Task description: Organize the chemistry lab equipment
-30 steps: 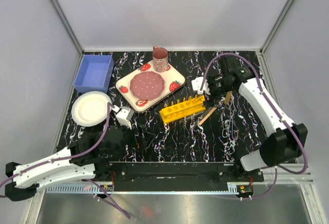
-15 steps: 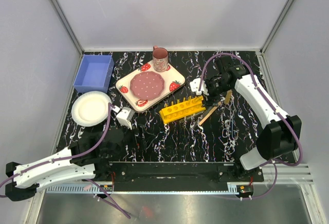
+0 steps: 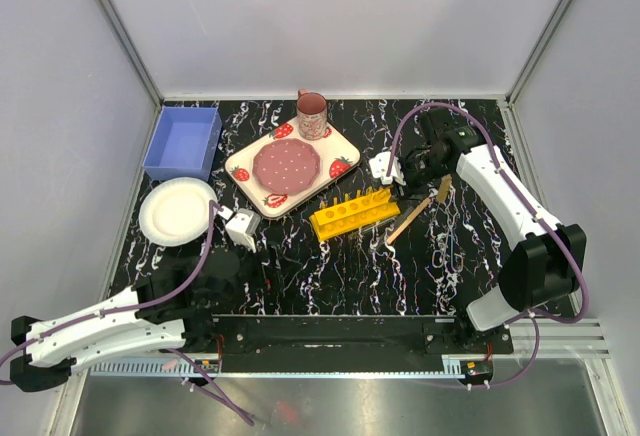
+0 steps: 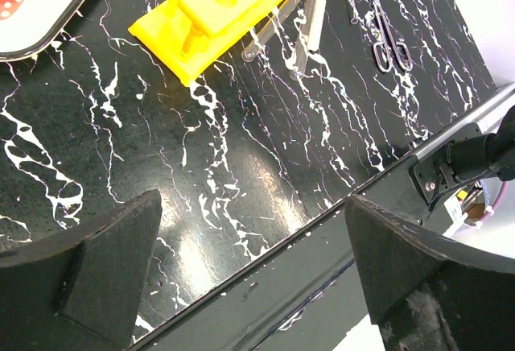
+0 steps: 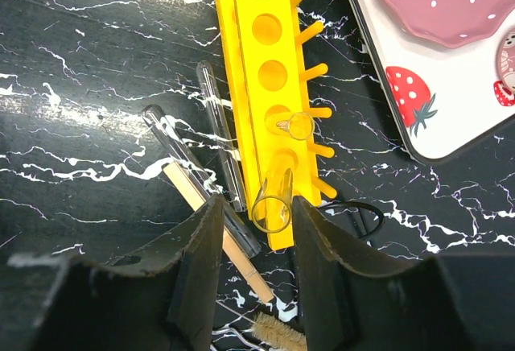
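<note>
The yellow test-tube rack (image 3: 352,212) lies mid-table; it also shows in the right wrist view (image 5: 261,69) and the left wrist view (image 4: 217,5). My right gripper (image 3: 392,178) (image 5: 256,230) hangs over the rack's right end, closing, its jaws astride a clear tube (image 5: 273,194) standing in the end hole. A second tube (image 5: 291,125) stands in the neighbouring hole. Two more tubes (image 5: 219,134) lie on the table beside the rack. The wooden-handled brush (image 3: 415,214) (image 5: 217,226) lies by them. Slim dark metal tools (image 3: 446,246) (image 4: 388,39) lie nearer. My left gripper (image 3: 243,226) (image 4: 257,278) is open and empty.
A strawberry-patterned plate (image 3: 335,146) with a pink mug (image 3: 311,114) stands behind the rack. A blue bin (image 3: 183,143) sits at the far left, with a white paper plate (image 3: 177,211) in front of it. The table's near edge rail (image 4: 338,230) runs under my left gripper.
The right arm's elbow has swung inward and its wrist has shifted slightly left over the rack's right end. The left arm has not moved.
</note>
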